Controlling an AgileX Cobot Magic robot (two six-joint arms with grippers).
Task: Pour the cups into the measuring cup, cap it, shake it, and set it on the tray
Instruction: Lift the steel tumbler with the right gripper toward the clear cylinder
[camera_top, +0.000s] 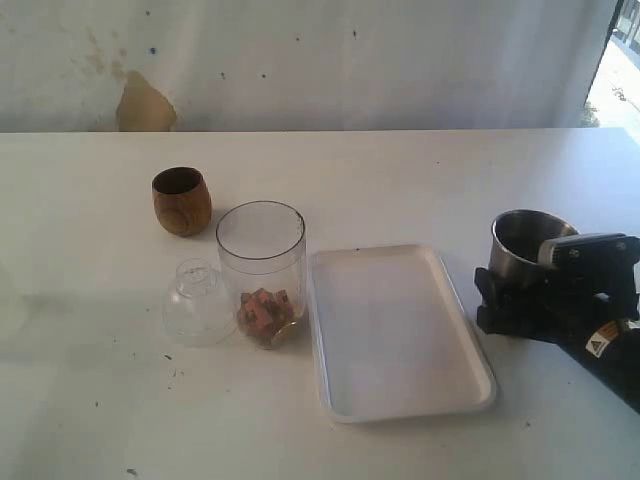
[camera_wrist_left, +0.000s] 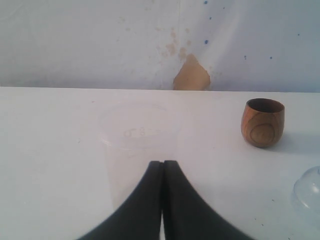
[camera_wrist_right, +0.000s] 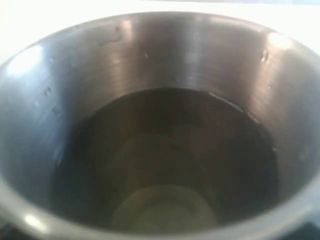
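Indoors, white table (camera_top: 100, 400) meets stained wall (camera_top: 300, 60); left gripper (camera_wrist_left: 162, 167) closed, right gripper (camera_top: 515, 300) holding steel tumbler.

Uncapped measuring cup (camera_top: 261, 245) holding brown chunks (camera_top: 265, 310) stands between cap (camera_top: 197, 303) and tray (camera_top: 400, 335).

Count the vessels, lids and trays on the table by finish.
Wood: 1, wooden cup
Steel: 1, steel tumbler
Clear: 2, measuring cup, cap
Frosted: 1, frosted cup
White: 1, tray
Total: 6
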